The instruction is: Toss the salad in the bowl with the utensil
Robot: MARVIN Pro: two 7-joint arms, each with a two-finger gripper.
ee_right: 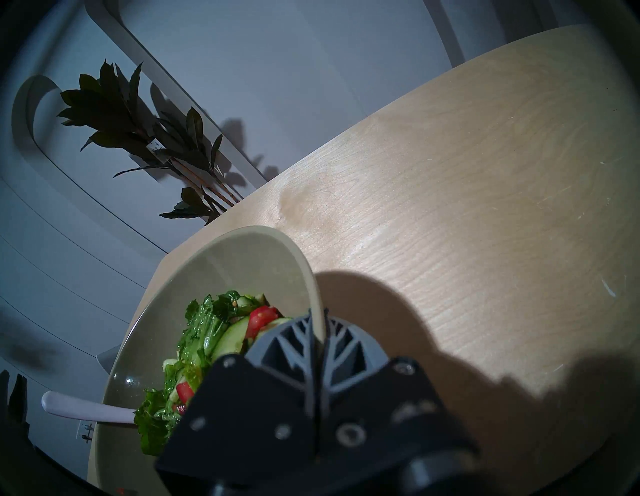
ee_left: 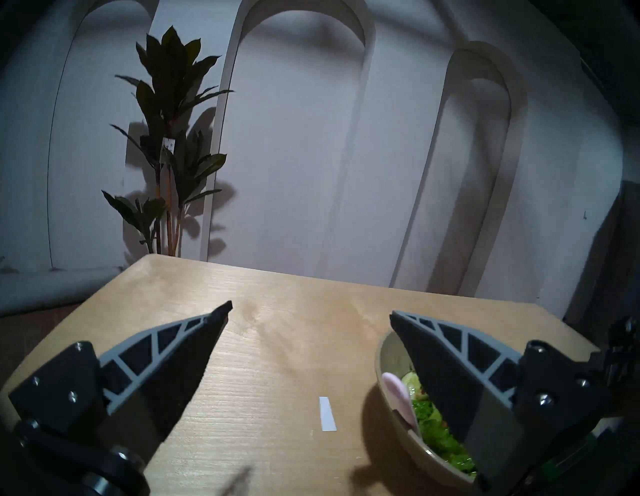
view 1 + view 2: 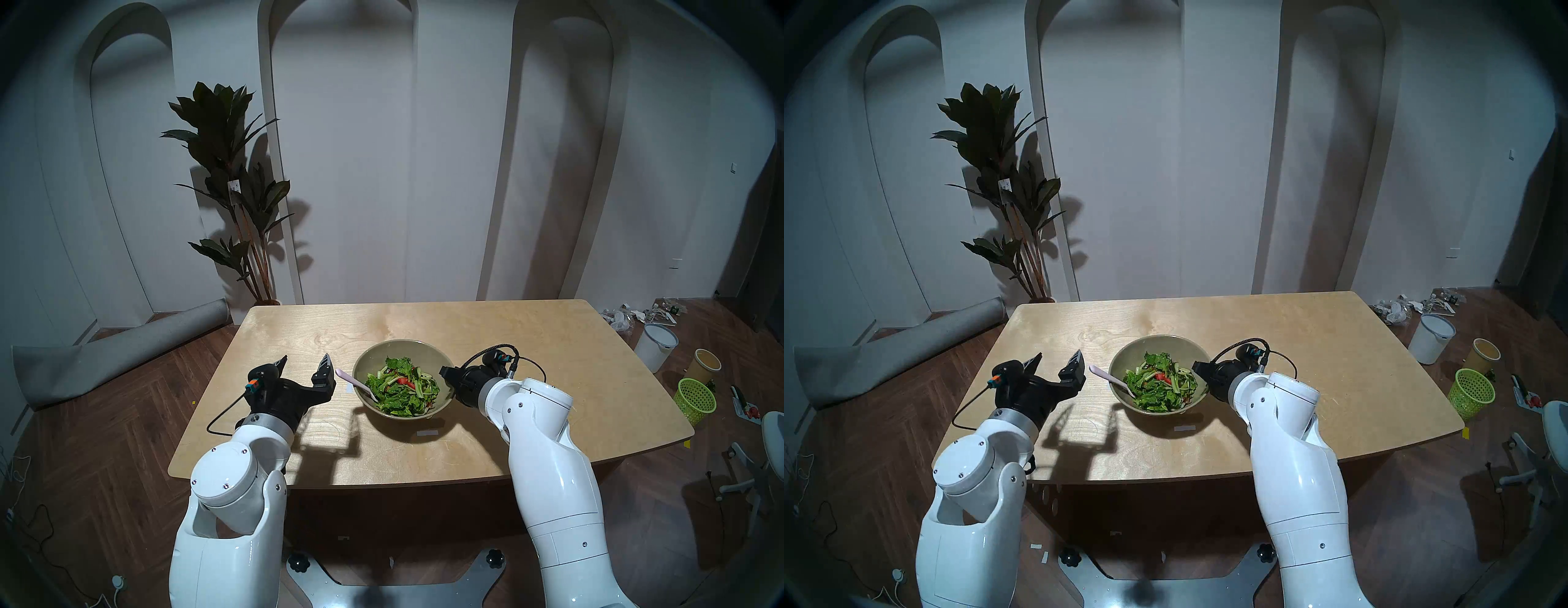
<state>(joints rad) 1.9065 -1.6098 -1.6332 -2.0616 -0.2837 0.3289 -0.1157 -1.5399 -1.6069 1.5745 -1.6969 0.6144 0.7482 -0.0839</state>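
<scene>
- Bowl [image 3: 375,405] sits near the middle of the wooden table [image 3: 530,339], olive-beige, upright.
- Salad [image 3: 403,390] heaped inside the bowl: green leaves, red pieces, cucumber slices.
- Pink spoon [image 3: 355,383] leans on the bowl's left rim, one end buried in the salad, other end sticking out over the table.
- Left gripper [image 3: 306,364] spread wide, holding nothing, above the table just left of the spoon's outer end, not touching it.
- Right gripper [image 1: 317,334] pinched onto the bowl's right rim, one finger inside, one outside.
- White tape strip [image 2: 327,414] on the table beside the bowl.
- Potted plant [image 3: 231,178] behind the table's far left corner.
</scene>
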